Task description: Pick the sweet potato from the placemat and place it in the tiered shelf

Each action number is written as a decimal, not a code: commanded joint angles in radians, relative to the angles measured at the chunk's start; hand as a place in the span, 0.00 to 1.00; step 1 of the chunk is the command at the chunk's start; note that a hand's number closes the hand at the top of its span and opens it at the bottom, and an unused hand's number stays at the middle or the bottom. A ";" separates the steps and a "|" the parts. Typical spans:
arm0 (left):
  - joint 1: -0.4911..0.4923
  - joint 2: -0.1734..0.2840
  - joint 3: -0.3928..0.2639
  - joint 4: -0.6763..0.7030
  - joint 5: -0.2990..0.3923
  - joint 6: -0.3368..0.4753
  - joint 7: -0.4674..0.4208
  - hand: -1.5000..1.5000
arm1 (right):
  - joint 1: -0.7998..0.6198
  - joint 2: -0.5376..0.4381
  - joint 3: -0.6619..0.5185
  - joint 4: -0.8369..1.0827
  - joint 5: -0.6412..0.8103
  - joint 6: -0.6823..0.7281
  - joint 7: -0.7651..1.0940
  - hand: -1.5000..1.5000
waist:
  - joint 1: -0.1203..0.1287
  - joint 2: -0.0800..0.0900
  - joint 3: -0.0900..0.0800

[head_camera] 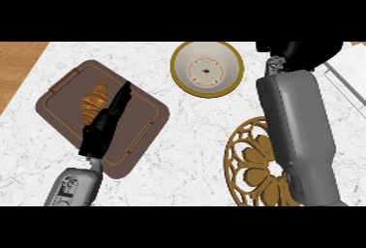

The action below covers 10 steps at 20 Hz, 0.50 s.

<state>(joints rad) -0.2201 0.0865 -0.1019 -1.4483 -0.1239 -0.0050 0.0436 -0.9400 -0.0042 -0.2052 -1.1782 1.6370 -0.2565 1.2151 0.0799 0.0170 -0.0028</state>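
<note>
We are seeing no sweet potato; one golden-brown croissant (pixel 94 101) is lying on one brown tray (pixel 146 127). Our left robot hand (pixel 107 121) is hovering open, fingers straight; the right robot hand's (pixel 293 51) fingers we cannot tell. One bowl (pixel 207 69) and one gold placemat (pixel 253 167) are sitting on the tabletop (pixel 186 160).

A golden-brown croissant-shaped pastry (pixel 94 101) lay on the brown rounded tray (pixel 146 127) at left, a yellow-rimmed white bowl (pixel 207 69) behind centre, and a gold openwork round placemat (pixel 250 164) at right, perhaps partly under the right forearm (pixel 297 135).
</note>
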 commanded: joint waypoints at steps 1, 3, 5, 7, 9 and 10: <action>-0.013 -0.007 0.002 0.012 -0.014 0.019 -0.002 0.50 | -0.120 0.004 -0.038 0.093 0.153 -0.031 0.271 1.00 | -0.018 -0.002 0.000; 0.019 0.026 0.032 0.030 0.020 -0.020 -0.042 0.50 | -0.171 0.004 -0.079 0.096 0.219 -0.003 0.271 1.00 | -0.024 -0.004 -0.001; -0.012 -0.009 0.009 0.035 -0.014 0.023 -0.012 0.50 | -0.220 0.004 -0.108 0.114 0.287 -0.003 0.272 1.00 | -0.031 -0.002 0.000; 0.002 0.029 0.046 0.029 0.021 -0.012 -0.011 0.50 | -0.247 -0.008 -0.137 0.134 0.355 0.017 0.272 1.00 | -0.028 -0.004 0.000; 0.024 0.027 0.038 0.015 0.021 -0.015 -0.021 0.50 | -0.267 -0.008 -0.160 0.139 0.422 0.067 0.272 1.00 | -0.035 -0.009 0.000; 0.043 0.032 0.033 0.040 0.001 -0.009 -0.059 0.50 | -0.311 -0.038 -0.177 0.161 0.422 0.096 0.272 1.00 | -0.035 -0.006 0.000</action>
<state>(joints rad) -0.2043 0.1021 -0.0761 -1.4246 -0.1172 -0.0082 0.0170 -1.1569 -0.0207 -0.3438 -1.0573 1.9677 -0.2232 1.2440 0.0519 0.0121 -0.0029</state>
